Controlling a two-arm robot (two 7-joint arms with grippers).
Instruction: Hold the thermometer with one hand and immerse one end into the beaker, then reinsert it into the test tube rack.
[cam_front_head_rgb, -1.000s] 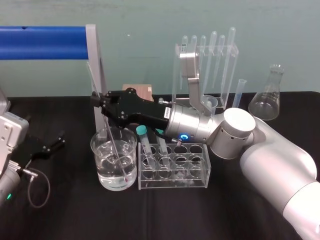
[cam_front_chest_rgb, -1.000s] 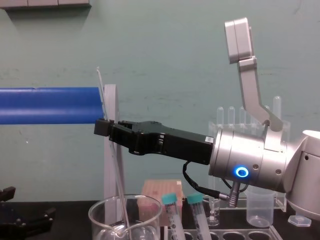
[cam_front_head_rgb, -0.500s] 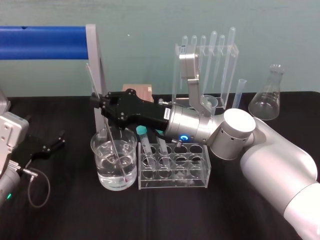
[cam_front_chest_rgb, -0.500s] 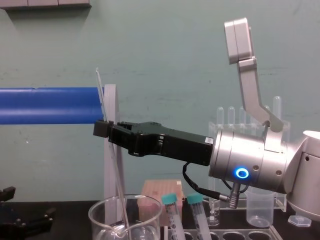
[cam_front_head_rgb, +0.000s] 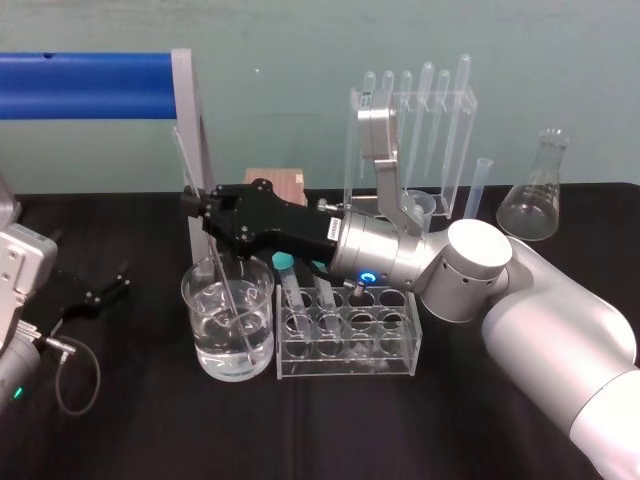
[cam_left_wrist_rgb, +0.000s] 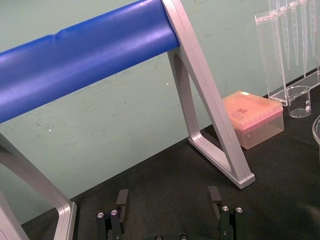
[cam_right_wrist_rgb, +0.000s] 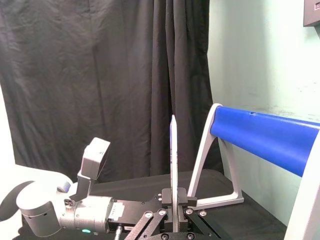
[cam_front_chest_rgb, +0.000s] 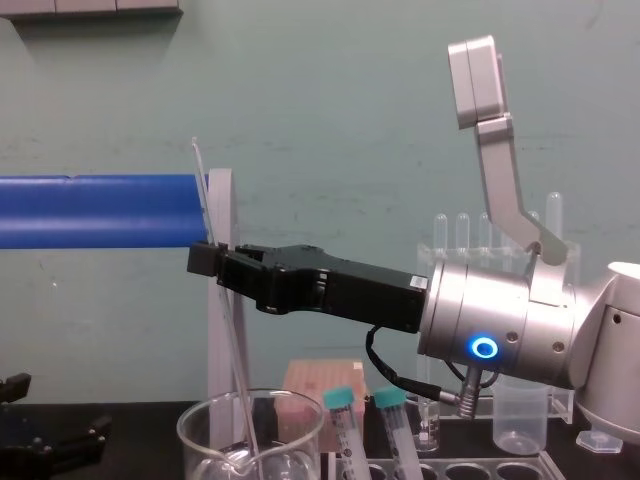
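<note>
Over the beaker (cam_front_head_rgb: 192, 300), which stands on the left part of the bench (cam_front_head_rgb: 140, 430), my right claw (cam_front_head_rgb: 197, 200) is closed on the thermometer (cam_front_head_rgb: 225, 280). It pinches the rod well above the middle. The rod is tilted: its upper end leans to my left and its lower end goes down through the rim into the water (cam_front_head_rgb: 232, 345). The tip seems to be very near the glass bottom, but I cannot tell if it touches. The test tube rack (cam_front_head_rgb: 395, 357) stands just beside the beaker on its right. Two teal-capped tubes (cam_front_head_rgb: 285, 262) lean in the holes nearest to the beaker. My left claw (cam_front_head_rgb: 118, 280) rests low at the left of the bench, with its fingers spread apart and nothing between them.

I judge that the dipping step is reached and the return to the rack comes next. To do it well, I should not push lower, because a thin glass rod can break against the bottom. I should lift along the line of the rod until the tip is above the rim, and only then move to the right. A free hole away from the capped tubes is the safer target. The rod should be nearly upright before I lower it slowly, and I should open only when it stands in the hole.
</note>
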